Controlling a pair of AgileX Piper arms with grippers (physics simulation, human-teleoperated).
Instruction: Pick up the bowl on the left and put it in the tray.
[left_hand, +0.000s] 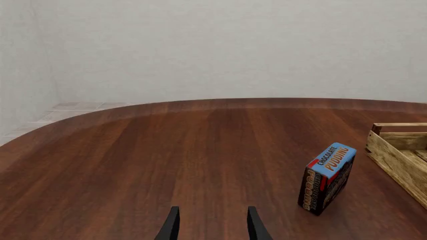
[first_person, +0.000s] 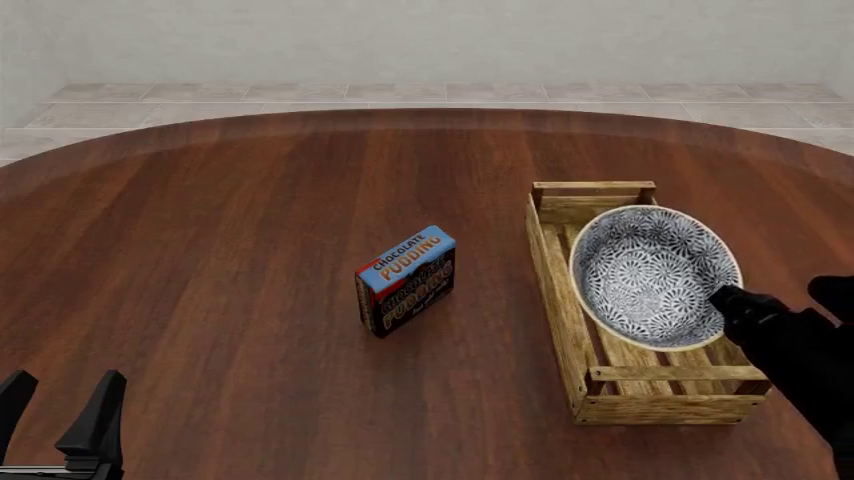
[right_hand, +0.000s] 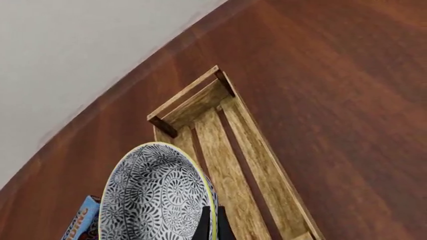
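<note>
1. The bowl (first_person: 654, 274) is over the tray (first_person: 561, 290) at the right side of the desk (first_person: 240, 250), tilted so its blue-and-white patterned inside faces left and toward the near side.
2. The right end effector (first_person: 730, 298) pinches the bowl's cream rim at its near-right edge; in the right wrist view the two fingers (right_hand: 203, 225) sit pressed on either side of the rim of the bowl (right_hand: 157, 195).
3. Whether the bowl's underside touches the tray's slats cannot be told.
4. The tray's long axis runs from near to far, with a raised bar at each end; the bowl fills the far-to-middle part, and the near end bar (first_person: 674, 373) stays uncovered.
5. The left end effector (first_person: 56, 410) is at the near-left corner of the desk, its fingers spread apart with nothing between them.
6. A chocolate pudding box (first_person: 406, 281) stands upright on the desk left of the tray, apart from it.
</note>
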